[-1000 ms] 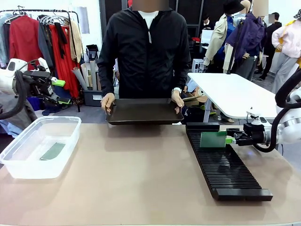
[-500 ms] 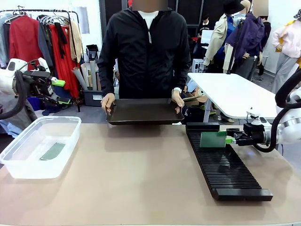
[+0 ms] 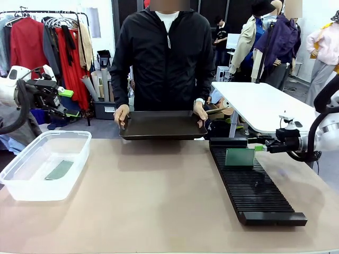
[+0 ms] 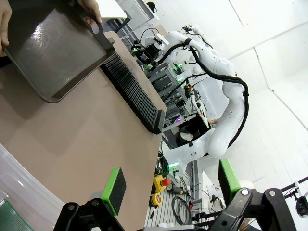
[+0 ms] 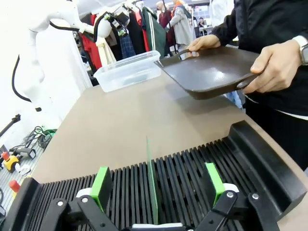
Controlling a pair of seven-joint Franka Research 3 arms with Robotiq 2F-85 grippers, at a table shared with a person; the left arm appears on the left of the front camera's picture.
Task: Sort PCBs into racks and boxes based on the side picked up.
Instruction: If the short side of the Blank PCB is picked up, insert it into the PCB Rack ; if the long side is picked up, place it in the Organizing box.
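One PCB [image 3: 239, 157] stands upright in a slot near the far end of the long black rack [image 3: 254, 188]. My right gripper [image 3: 260, 148] hangs open just right of it, a little higher, not touching. In the right wrist view the PCB [image 5: 150, 163] shows edge-on between the spread green pads [image 5: 101, 186] of that gripper [image 5: 157, 180], over the rack [image 5: 202, 168]. Another PCB [image 3: 59, 170] lies flat in the clear box [image 3: 32, 188] at the left. My left gripper [image 3: 64, 95] is raised behind the box, open and holding nothing; its pads [image 4: 114, 188] stand apart.
A person at the far side holds a shallow black tray [image 3: 161, 127] by both handles above the table's far edge; the hands [image 5: 276, 67] and tray [image 5: 211, 72] are close beyond the rack. The brown table [image 3: 153, 196] lies bare between box and rack.
My right gripper has drawn back to the right and slightly upward from the PCB's edge. The PCB stays standing in the rack. The left arm and the person have not moved.
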